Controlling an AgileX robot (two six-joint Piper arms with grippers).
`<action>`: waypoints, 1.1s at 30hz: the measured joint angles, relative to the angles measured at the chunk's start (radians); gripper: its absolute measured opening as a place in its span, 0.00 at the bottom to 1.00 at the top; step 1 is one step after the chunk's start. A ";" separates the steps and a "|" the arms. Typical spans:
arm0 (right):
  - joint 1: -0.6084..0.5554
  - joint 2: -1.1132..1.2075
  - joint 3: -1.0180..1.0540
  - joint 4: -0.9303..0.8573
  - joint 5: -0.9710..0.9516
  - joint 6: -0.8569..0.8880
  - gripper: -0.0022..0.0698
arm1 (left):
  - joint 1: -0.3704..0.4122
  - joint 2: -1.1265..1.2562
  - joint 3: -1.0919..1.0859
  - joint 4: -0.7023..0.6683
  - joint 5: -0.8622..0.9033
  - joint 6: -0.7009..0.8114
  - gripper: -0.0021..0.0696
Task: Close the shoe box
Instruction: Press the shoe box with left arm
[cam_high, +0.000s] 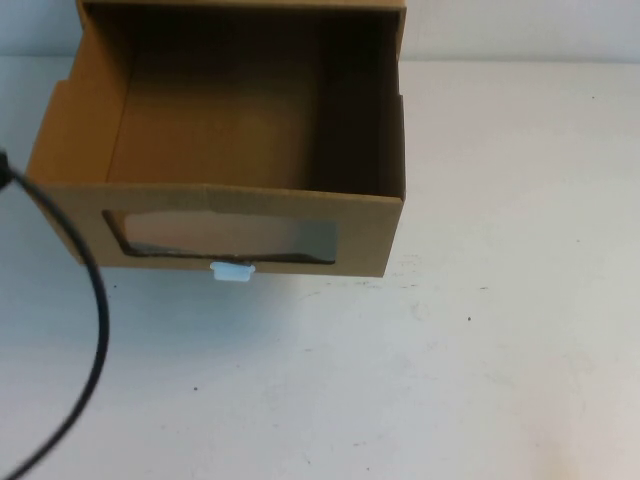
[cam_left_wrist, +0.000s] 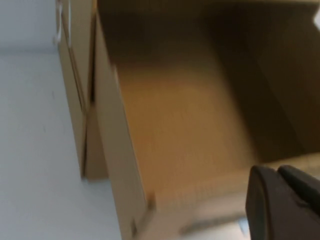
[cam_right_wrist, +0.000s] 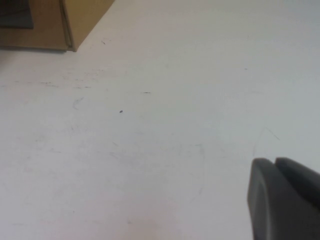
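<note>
Box (cam_high: 225, 150) open.
My left gripper (cam_left_wrist: 285, 205) hovers above its front; right gripper (cam_right_wrist: 285, 197) beside it; grips unclear.

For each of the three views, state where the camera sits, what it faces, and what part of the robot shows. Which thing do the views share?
High: raised, angled down at the open shoe box and table; only a cable.
Left wrist: above the open box; left gripper at the corner.
Right wrist: over bare table; right gripper at the corner.
All share the box.
</note>
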 joint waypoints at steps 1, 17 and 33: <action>0.000 0.000 0.000 0.000 0.000 0.000 0.01 | 0.000 0.055 -0.061 -0.002 0.005 0.021 0.02; 0.000 0.000 0.000 0.000 0.000 0.000 0.01 | 0.000 0.611 -0.699 -0.168 0.126 0.289 0.02; 0.000 0.000 0.000 0.000 0.000 0.000 0.01 | 0.000 0.923 -0.897 -0.349 0.140 0.417 0.02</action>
